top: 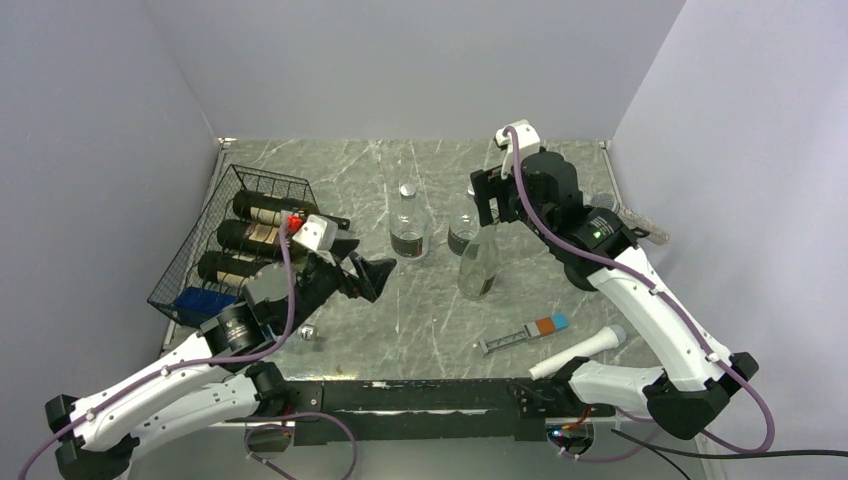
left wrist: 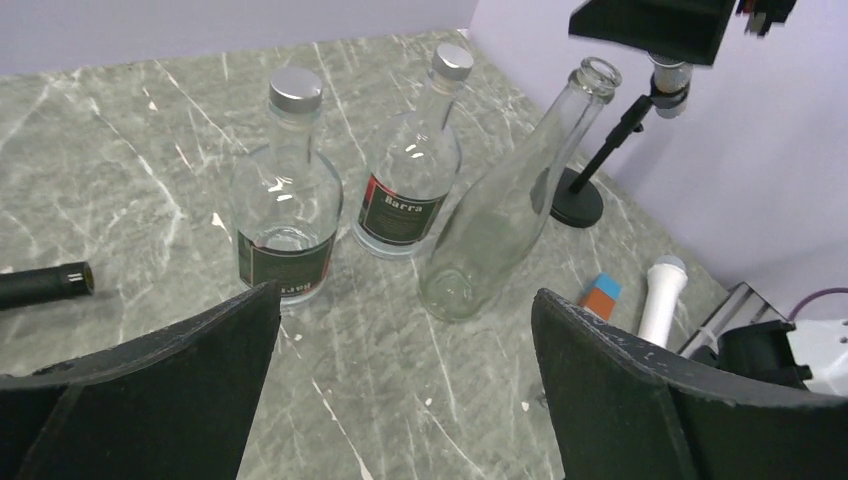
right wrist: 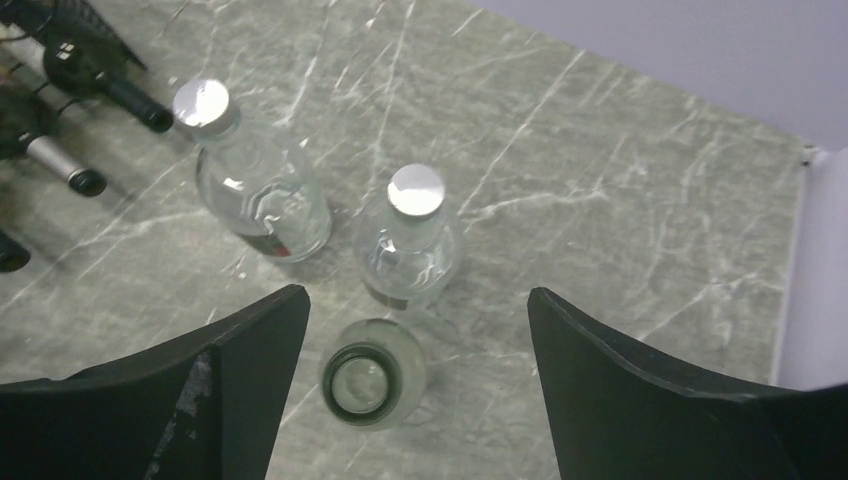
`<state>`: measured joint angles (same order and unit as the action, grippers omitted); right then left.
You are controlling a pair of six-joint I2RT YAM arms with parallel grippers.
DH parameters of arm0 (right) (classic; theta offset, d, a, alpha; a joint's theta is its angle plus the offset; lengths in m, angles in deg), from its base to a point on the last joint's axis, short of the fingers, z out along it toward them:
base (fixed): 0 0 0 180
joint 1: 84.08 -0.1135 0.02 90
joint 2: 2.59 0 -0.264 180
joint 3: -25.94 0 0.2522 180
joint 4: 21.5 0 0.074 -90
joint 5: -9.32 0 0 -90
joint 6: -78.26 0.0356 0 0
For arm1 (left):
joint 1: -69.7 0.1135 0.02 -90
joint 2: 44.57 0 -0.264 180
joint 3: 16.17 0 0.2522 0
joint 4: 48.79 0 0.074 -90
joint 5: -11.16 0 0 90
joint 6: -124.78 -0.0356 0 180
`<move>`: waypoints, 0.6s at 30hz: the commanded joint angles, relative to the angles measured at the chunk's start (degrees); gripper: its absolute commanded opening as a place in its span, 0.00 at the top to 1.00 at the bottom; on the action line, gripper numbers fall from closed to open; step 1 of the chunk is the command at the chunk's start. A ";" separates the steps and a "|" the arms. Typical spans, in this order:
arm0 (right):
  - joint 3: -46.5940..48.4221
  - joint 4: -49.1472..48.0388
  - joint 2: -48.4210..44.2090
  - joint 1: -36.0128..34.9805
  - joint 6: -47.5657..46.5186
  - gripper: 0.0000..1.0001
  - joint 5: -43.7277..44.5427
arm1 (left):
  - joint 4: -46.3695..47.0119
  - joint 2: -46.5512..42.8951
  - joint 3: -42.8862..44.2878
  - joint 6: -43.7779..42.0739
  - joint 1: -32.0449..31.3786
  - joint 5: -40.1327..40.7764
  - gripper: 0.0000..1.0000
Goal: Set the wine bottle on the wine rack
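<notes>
The wine bottle [top: 478,264] is clear glass with an open mouth and stands upright mid-table. It also shows in the left wrist view [left wrist: 500,215] and, from above, in the right wrist view [right wrist: 372,378]. My right gripper [top: 487,205] is open and hovers just above the bottle's mouth, jaws wide apart on either side [right wrist: 418,295], not touching it. My left gripper [top: 372,270] is open and empty, high over the table left of the bottle and facing it [left wrist: 407,292]. The black wire wine rack [top: 195,235] lies at the far left with three dark bottles [top: 262,238] on it.
Two clear capped bottles [top: 408,228] [top: 463,232] stand just behind and left of the wine bottle. A white microphone [top: 580,352], a tool with an orange-blue block [top: 527,334] and a small silver object [top: 308,332] lie near the front. A blue box [top: 202,301] sits at the rack's near end.
</notes>
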<state>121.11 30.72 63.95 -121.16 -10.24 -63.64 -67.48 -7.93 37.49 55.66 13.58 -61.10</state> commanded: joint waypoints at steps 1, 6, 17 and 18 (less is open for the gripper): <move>-2.12 1.43 -1.33 0.18 4.03 0.17 -5.96 | -0.94 2.11 4.29 -3.40 -0.05 2.74 0.01; -3.60 3.74 -0.48 0.52 7.36 0.29 -5.64 | -0.58 1.60 3.59 -4.41 -0.04 1.84 0.01; -5.59 3.60 0.89 0.52 9.73 0.39 -8.19 | -1.30 -0.43 2.11 -2.40 -0.04 7.49 0.01; -6.22 3.19 0.89 0.52 9.89 0.42 -8.21 | -2.03 -0.05 2.45 -2.22 -0.04 8.08 0.01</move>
<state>115.84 35.44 64.70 -120.85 -2.24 -70.81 -68.92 -8.72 38.85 52.52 13.58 -56.64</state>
